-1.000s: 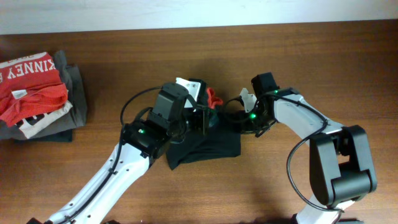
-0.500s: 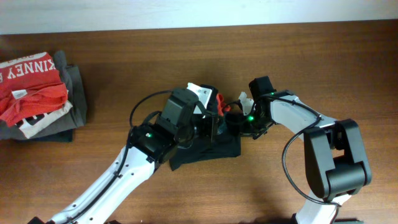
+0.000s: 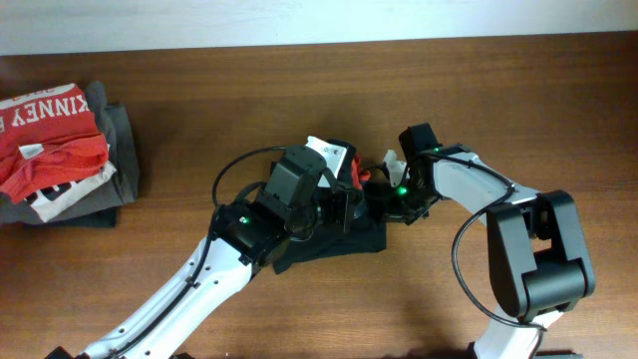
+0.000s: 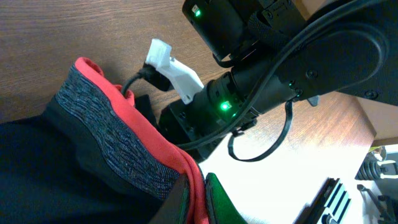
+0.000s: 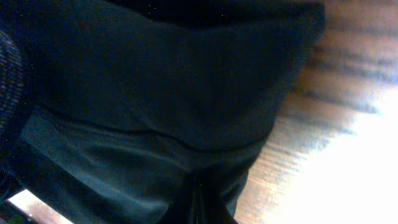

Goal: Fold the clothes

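A brown wood-grain worktop (image 3: 299,90) fills the overhead view, and a pale white strip (image 3: 299,20) runs along its far edge. At the far left lies a stack of folded laundry. A red T-shirt (image 3: 50,140) with white lettering sits on top, rumpled, its letters partly readable as "KINNEY". Beneath it are folded grey garments (image 3: 122,150), their edges showing on the right and near sides of the stack. The stack's left side is cut off by the frame.
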